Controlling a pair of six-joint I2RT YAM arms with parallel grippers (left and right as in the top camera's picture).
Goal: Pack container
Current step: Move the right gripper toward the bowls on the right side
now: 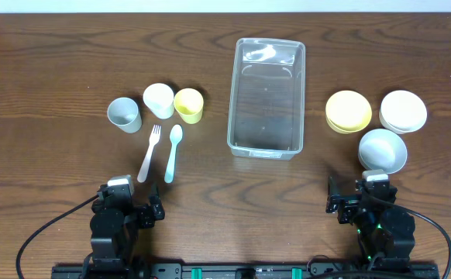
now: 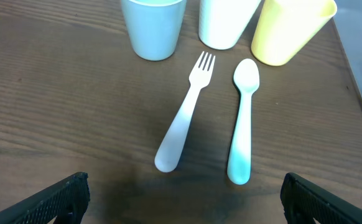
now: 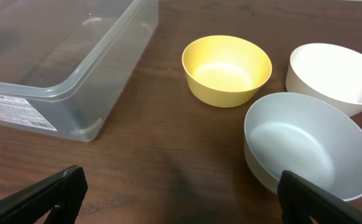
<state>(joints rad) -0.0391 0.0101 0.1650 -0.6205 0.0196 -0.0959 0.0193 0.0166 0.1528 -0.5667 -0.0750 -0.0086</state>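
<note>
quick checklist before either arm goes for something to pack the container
1. Container open-topped and empty: ok.
2. Left gripper open, holding nothing: ok.
3. Right gripper open, holding nothing: ok.
4. Fork and spoon lie apart, handles toward the left gripper: ok.
5. Grey bowl nearest the right gripper, nothing in between: ok.
6. White cup and yellow cup clear of each other: cannot tell.

Only print I can spot is a white sticker [image 3: 13, 112] on the outside of the container [image 3: 100, 81], on its short end wall. The lettering's way too tiny and blurry to read. Nothing else has text.
</note>
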